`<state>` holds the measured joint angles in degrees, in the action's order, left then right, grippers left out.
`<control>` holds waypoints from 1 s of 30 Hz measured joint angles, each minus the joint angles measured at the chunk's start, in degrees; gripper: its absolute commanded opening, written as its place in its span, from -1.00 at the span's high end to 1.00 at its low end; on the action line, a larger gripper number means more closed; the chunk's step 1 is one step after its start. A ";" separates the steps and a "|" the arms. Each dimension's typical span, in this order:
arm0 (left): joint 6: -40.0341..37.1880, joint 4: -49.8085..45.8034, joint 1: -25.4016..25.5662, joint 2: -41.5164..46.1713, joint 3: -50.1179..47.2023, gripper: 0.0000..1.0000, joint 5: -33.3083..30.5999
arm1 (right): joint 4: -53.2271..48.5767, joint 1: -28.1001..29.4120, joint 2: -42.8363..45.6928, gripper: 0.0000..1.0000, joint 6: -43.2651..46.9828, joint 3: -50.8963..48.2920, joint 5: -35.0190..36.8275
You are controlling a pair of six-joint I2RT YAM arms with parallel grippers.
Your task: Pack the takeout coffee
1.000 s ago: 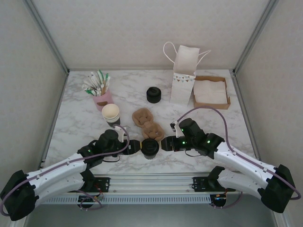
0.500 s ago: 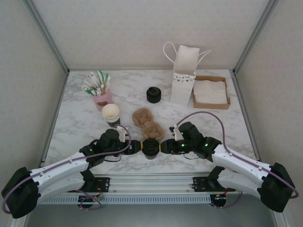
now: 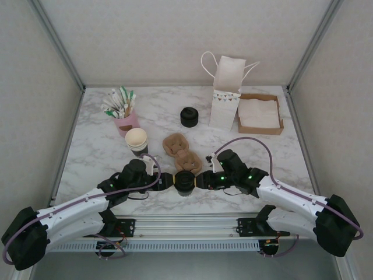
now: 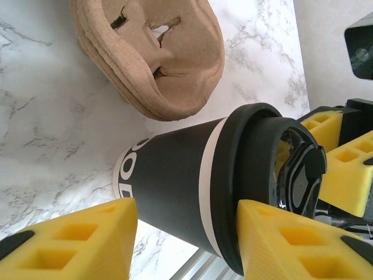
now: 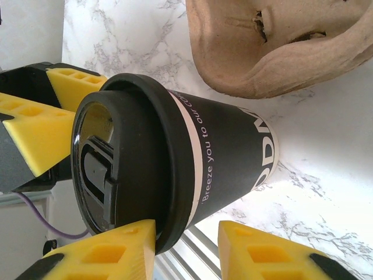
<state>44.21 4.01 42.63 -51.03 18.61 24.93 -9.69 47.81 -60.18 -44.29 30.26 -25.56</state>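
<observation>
The takeout coffee [image 3: 185, 182] stands upright near the table's front edge, a dark cup [image 4: 169, 181] with a white band and a black lid [image 5: 116, 163]. My left gripper [image 3: 173, 181] reaches it from the left and my right gripper [image 3: 199, 180] from the right, both rolled on their sides. In the left wrist view the left gripper [image 4: 186, 224] is open: one yellow finger [image 4: 280, 245] rests against the lid rim, the other lies by the cup's base. The right gripper [image 5: 186, 233] is open too, one finger [image 5: 111, 254] at the lid rim, the other apart from the wall.
A stack of brown pulp cup carriers [image 3: 182, 153] lies just behind the cup. Further back are a stack of lidless cups [image 3: 136, 140], a pink holder of sticks [image 3: 123, 114], a pile of black lids [image 3: 189, 116], a white paper bag [image 3: 227, 93] and a napkin box [image 3: 259, 114].
The right arm has slid left, closer to the cup, and its jaws have narrowed. The left gripper narrowed slightly and stays beside the cup, which has not moved.
</observation>
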 measured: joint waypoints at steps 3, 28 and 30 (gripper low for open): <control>0.02 0.00 0.00 0.00 0.00 0.03 -0.02 | 0.09 0.00 -0.50 0.35 0.15 0.07 0.04; 0.66 -5.53 -0.26 5.44 0.02 -0.03 -1.97 | -7.32 -0.07 -0.33 0.19 2.78 3.02 3.41; 0.63 -5.53 -0.26 5.46 0.02 -0.03 -1.99 | -7.91 -0.07 -0.33 0.16 2.89 3.41 3.39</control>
<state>44.84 -1.52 42.37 -45.56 18.63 22.94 -17.61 47.75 -60.51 -41.41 33.67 -22.17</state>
